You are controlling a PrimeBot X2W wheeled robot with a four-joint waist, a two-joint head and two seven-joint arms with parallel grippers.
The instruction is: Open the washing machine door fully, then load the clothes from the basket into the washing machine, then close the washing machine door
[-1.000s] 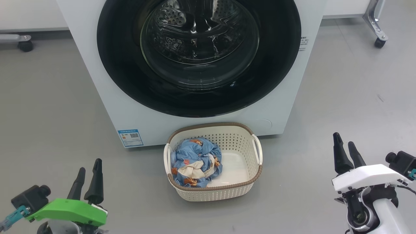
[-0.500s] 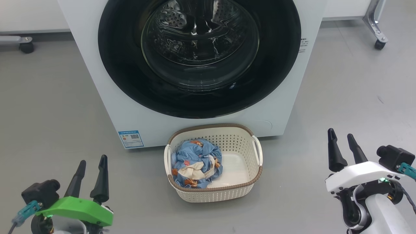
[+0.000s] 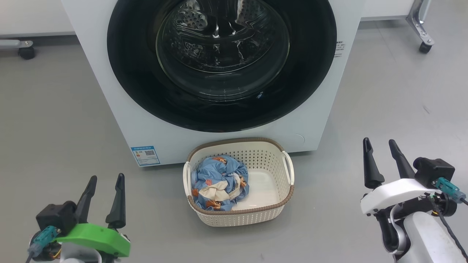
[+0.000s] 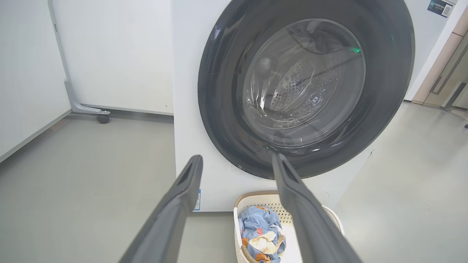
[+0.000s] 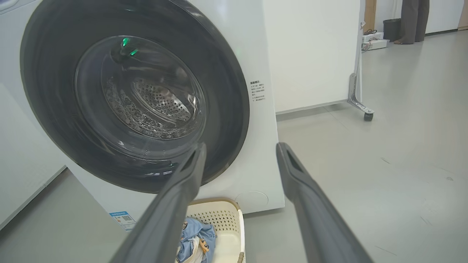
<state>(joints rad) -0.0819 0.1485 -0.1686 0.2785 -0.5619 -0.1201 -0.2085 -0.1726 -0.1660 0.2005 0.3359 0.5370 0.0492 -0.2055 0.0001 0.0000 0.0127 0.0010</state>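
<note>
The white washing machine point(image 3: 120, 109) stands ahead with its round black-rimmed door point(image 3: 310, 73) shut flat against the front; the steel drum shows through the glass. On the floor just before it sits the cream basket point(image 3: 256, 215), holding the light blue and cream clothes point(image 3: 217, 180) in its left half. My left gripper point(image 3: 105, 179) stands open at the lower left, well left of the basket. Open as well, my right gripper point(image 3: 378, 141) is raised at the lower right, clear of the basket. Both wrist views face the door point(image 4: 226, 109) point(image 5: 47, 109) and the basket point(image 4: 334, 219) point(image 5: 223, 215).
Grey floor lies all around. A caster foot point(image 3: 26, 51) of a white panel stands at the far left, another caster point(image 3: 424, 46) at the far right. A blue label point(image 3: 145, 155) marks the machine's lower left corner. Far behind, a person's legs point(image 5: 415, 18) stand beside boxes.
Both grippers have risen a little in the head view and drifted slightly inward, still open. The door and basket lie as before.
</note>
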